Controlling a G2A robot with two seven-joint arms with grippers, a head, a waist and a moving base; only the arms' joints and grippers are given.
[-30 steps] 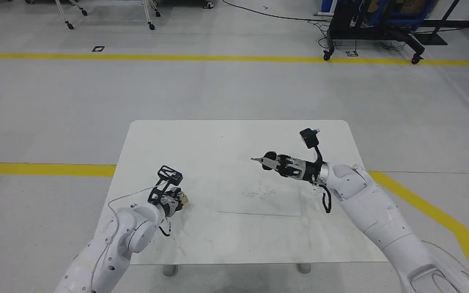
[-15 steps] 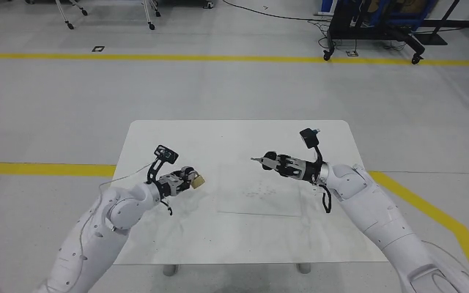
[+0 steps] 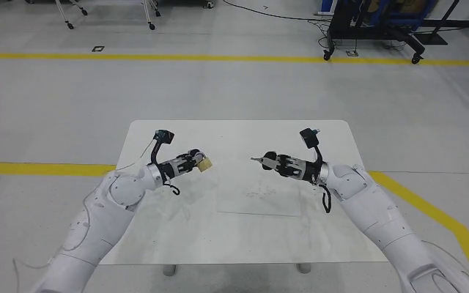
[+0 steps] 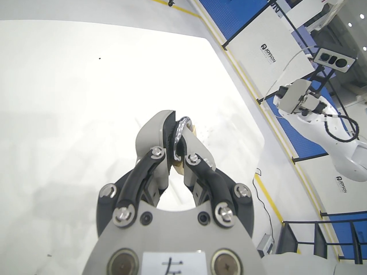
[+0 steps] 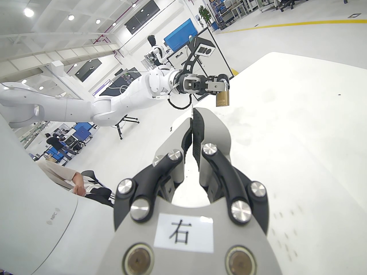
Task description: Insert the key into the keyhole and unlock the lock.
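Moved since the earlier frames: the left gripper (image 3: 195, 162), with the lock (image 3: 205, 165), is carried from the near-left edge of the table (image 3: 242, 135) farther and toward the centre. The right gripper (image 3: 268, 161) is unchanged in place.

Lock: a brass padlock, held clear of the table, left of centre. The shackle (image 4: 181, 124) is pinched in the left gripper, whose jaws are drawn nearly together on it. The body is left hanging free below.

Key (image 3: 256, 159): clamped in the right gripper, right of centre, with the jaws closed almost flat on it. The blade is pointed left toward the lock. Key and lock are held well apart, with bare table between them.

Keyhole: it cannot be made out.

Status: insertion is judged not yet begun.

Hazards: the lock is gripped by the shackle alone, so the body may be swung or twisted aside when pressed by the key. The blade may be skewed in its thin grip if the keyhole is missed. When the key is turned, the whole lock may be rotated instead of the cylinder.
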